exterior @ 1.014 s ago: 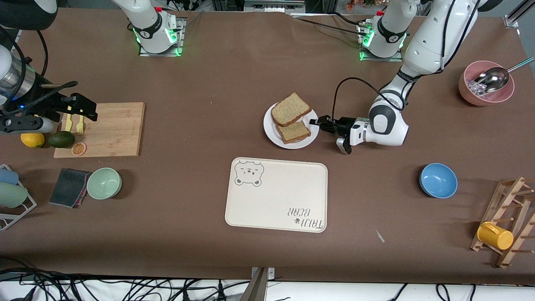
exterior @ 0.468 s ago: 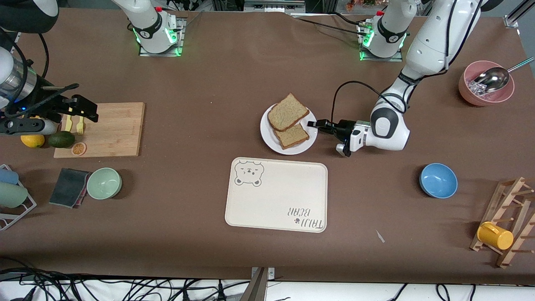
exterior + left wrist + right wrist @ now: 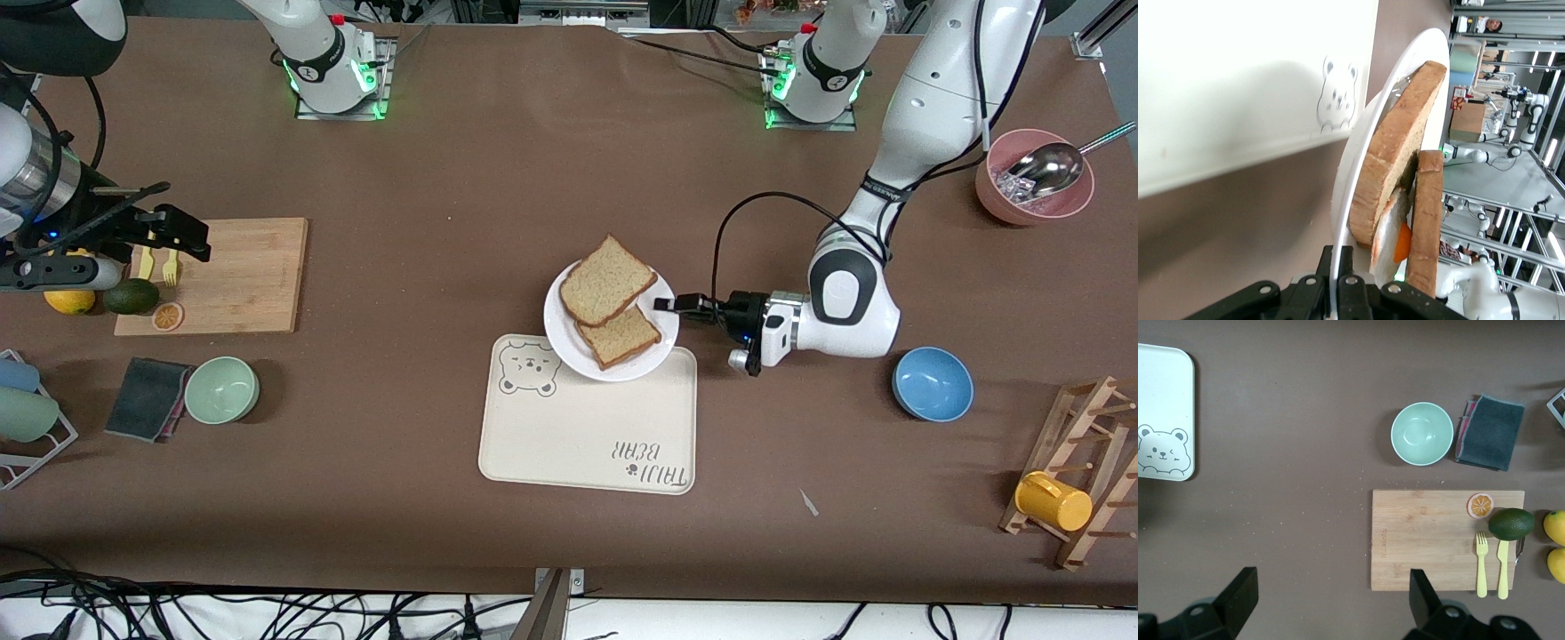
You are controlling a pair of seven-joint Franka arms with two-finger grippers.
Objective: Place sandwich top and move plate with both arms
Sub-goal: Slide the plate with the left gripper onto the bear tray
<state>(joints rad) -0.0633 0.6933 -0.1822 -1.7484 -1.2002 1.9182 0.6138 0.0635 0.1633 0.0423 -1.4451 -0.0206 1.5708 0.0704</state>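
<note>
My left gripper (image 3: 667, 304) is shut on the rim of the white plate (image 3: 558, 333) and holds it in the air over the edge of the bear-printed tray (image 3: 569, 436). The light tan sandwich top (image 3: 608, 280) lies on the plate, overlapping a smaller, darker slice (image 3: 620, 337). In the left wrist view the gripper (image 3: 1341, 270) pinches the plate's rim (image 3: 1355, 167). Two bread slices (image 3: 1398, 153) lean there with white and orange filling between them. My right gripper (image 3: 178, 236) is open and empty over the wooden cutting board (image 3: 240, 276); it waits, as the right wrist view (image 3: 1331, 600) shows.
A blue bowl (image 3: 932, 383) sits near the left arm's elbow. A pink bowl with a metal scoop (image 3: 1036, 178) and a wooden rack with a yellow cup (image 3: 1053, 500) are at the left arm's end. A green bowl (image 3: 221, 388), a dark cloth (image 3: 145, 397), an avocado (image 3: 131, 295) and a lemon (image 3: 68, 297) surround the board.
My left gripper has carried the plate with the bread toward the front camera, from the bare table to over the tray's edge. The right arm has stayed put.
</note>
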